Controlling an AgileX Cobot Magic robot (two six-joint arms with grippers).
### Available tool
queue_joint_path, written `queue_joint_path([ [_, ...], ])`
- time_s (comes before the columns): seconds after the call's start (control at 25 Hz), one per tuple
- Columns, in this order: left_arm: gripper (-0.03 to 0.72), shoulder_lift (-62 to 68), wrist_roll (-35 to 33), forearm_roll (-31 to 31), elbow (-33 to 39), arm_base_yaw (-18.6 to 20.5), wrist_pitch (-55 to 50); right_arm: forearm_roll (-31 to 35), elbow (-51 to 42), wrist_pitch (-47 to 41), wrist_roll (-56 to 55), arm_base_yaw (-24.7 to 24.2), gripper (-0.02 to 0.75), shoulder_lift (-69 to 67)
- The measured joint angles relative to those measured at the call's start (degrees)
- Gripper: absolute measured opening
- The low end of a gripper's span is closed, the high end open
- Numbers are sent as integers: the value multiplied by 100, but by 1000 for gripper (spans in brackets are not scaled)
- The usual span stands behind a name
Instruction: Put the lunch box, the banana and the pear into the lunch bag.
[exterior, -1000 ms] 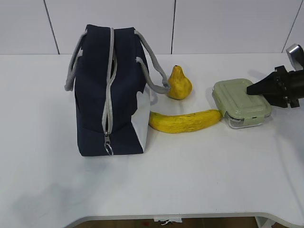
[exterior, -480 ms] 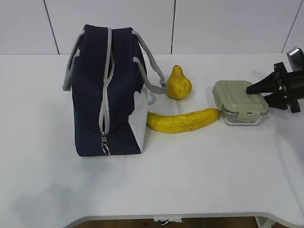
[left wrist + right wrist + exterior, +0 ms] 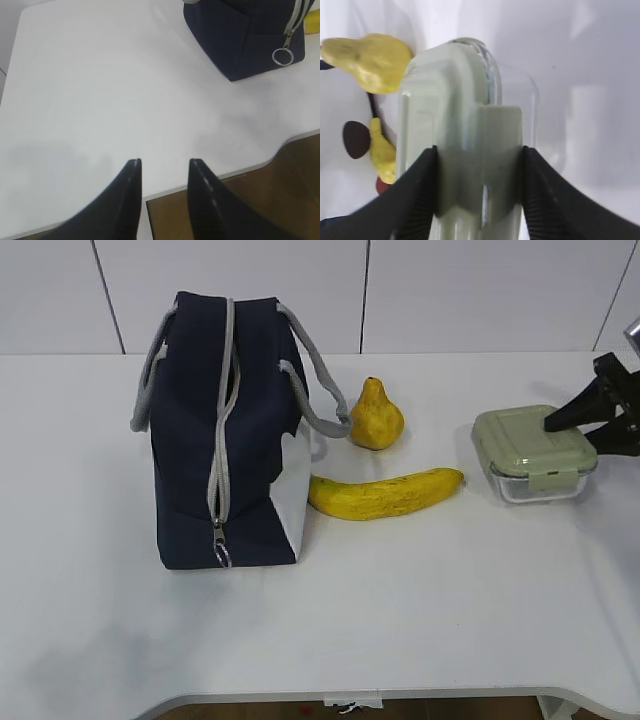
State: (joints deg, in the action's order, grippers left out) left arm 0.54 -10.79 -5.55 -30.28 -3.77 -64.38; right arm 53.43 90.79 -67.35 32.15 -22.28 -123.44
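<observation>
Right wrist view shows the right gripper (image 3: 479,195) with its two black fingers (image 3: 415,195) pressed against both sides of the lunch box's edge, clamped across the sage-green lid's snap tab; jaws about half open, closed on the box edge. Exterior view: lunch box (image 3: 535,453) sits at the right side of the table (image 3: 400,610), and whether it rests on the surface or is lifted a little I cannot tell. Right gripper (image 3: 580,425) reaches it from the right edge of that frame. Banana (image 3: 385,494) lies between box and bag, one end touching or just beside the white side panel, the other end apart from the box. Pear (image 3: 376,417) stands upright behind the banana, near a grey handle loop. Lunch bag (image 3: 225,430) stands on the left; its zipper looks open in the upper part, ring pull at the near end, how far down it is open is hard to say.

Left wrist view: left gripper (image 3: 164,170) is partly open, holds nothing, hovers over bare table by the near edge, with the bag corner and ring pull (image 3: 280,55) up right.

Step in hand, my read: first item, grasp on the lunch box. Nothing is in the bag yet. Next move calls for lifting the box and carrying it left, clear of banana and pear. The bag mouth likely needs spreading first, probably a left arm job.
</observation>
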Motion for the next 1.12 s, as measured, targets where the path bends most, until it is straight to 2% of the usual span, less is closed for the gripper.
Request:
queue_joint_path([
  [0.28,241,309,0,-115,-62,0,-20,51,-10,-11,-295,26,367,729],
  [0.56,241,1831,0,-874,-713,0,385,492,-10,-61,-370,188,366,1384],
  [0.6,248,2033,0,-1212,-923,0,447,588,-10,-74,-370,243,366,1442],
  [0.68,258,2292,0,-1418,-1034,0,505,818,-10,-109,-370,397,366,1543],
  [0.72,288,2856,0,-1838,-1267,0,561,992,-10,-121,-370,519,366,1567],
  [0.84,346,3710,0,-2346,-1550,0,602,1433,-10,-121,-216,846,366,1579],
  [0.96,382,4605,3,-2617,-1943,0,663,1804,-10,-121,-54,1237,366,1579],
  [1.12,391,5591,-28,-2689,-2510,0,682,2165,-10,-121,98,1735,366,1579],
])
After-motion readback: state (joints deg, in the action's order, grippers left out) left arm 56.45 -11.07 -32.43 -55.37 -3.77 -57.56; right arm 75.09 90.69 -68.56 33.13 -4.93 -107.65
